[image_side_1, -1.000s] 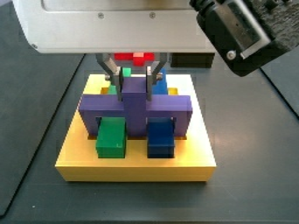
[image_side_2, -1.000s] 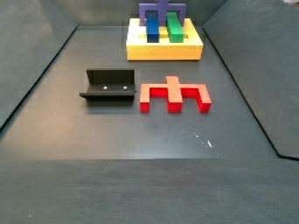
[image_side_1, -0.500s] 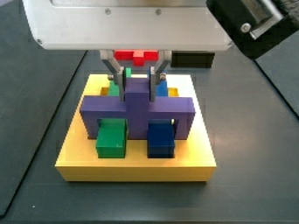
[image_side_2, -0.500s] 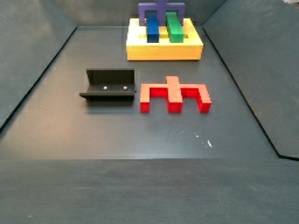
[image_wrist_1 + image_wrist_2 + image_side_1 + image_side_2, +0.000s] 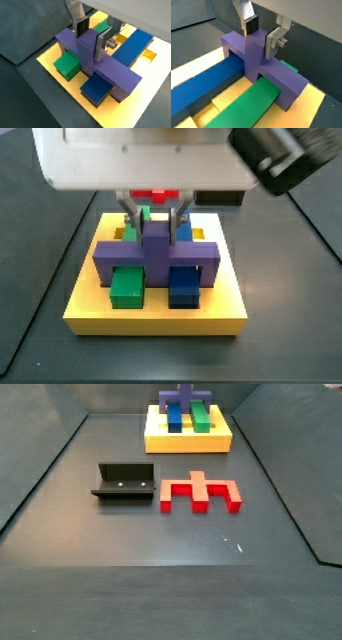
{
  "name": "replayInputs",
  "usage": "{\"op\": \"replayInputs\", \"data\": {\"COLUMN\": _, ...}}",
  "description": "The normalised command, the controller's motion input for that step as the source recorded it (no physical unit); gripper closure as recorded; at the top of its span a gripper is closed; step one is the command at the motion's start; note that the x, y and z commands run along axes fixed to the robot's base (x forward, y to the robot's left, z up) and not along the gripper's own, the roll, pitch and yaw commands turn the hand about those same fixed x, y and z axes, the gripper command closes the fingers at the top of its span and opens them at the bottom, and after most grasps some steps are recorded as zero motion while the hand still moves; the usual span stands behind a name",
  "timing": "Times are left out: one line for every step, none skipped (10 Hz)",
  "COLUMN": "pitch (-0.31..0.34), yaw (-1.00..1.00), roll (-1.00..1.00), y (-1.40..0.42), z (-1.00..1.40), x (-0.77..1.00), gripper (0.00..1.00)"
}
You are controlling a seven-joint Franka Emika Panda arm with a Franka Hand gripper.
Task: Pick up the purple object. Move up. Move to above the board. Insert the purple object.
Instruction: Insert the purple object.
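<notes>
The purple object (image 5: 154,253) stands on the yellow board (image 5: 154,318), its bridge straddling the green bar (image 5: 127,286) and the blue bar (image 5: 183,286), stem upright. My gripper (image 5: 156,223) is directly above it, jaws closed on the top of the stem from both sides. Both wrist views show the silver fingers (image 5: 80,27) (image 5: 272,44) pressed to the stem of the purple object (image 5: 107,70) (image 5: 254,57) over the board (image 5: 130,114) (image 5: 308,110). In a side view the purple object (image 5: 183,399) sits on the board (image 5: 187,442) at the far end; the gripper is cut off there.
A red notched block (image 5: 201,492) lies on the grey floor mid-way, with the dark fixture (image 5: 123,482) to its left. The red block (image 5: 158,194) also shows behind the board. Sloped grey walls border the floor on both sides.
The purple object has sunk a little lower onto the board with my gripper still around its stem. Red block and fixture have not moved.
</notes>
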Motion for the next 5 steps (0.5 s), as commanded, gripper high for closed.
{"op": "replayInputs", "data": {"pitch": -0.263, "yaw": 0.16, "roll": -0.04, "y": 0.00, "z": -0.49, "x": -0.04, "gripper": 1.00}}
{"op": "replayInputs", "data": {"pitch": -0.276, "yaw": 0.15, "roll": -0.05, "y": 0.00, "z": -0.67, "x": -0.04, "gripper": 1.00}}
{"op": "replayInputs", "data": {"pitch": -0.251, "yaw": 0.12, "roll": -0.06, "y": 0.00, "z": -0.70, "x": -0.07, "gripper": 1.00}}
{"op": "replayInputs", "data": {"pitch": 0.000, "yaw": 0.00, "roll": -0.02, "y": 0.00, "z": -0.37, "x": 0.00, "gripper": 1.00}}
{"op": "replayInputs", "data": {"pitch": 0.000, "yaw": 0.00, "roll": 0.00, "y": 0.00, "z": 0.00, "x": 0.00, "gripper": 1.00}}
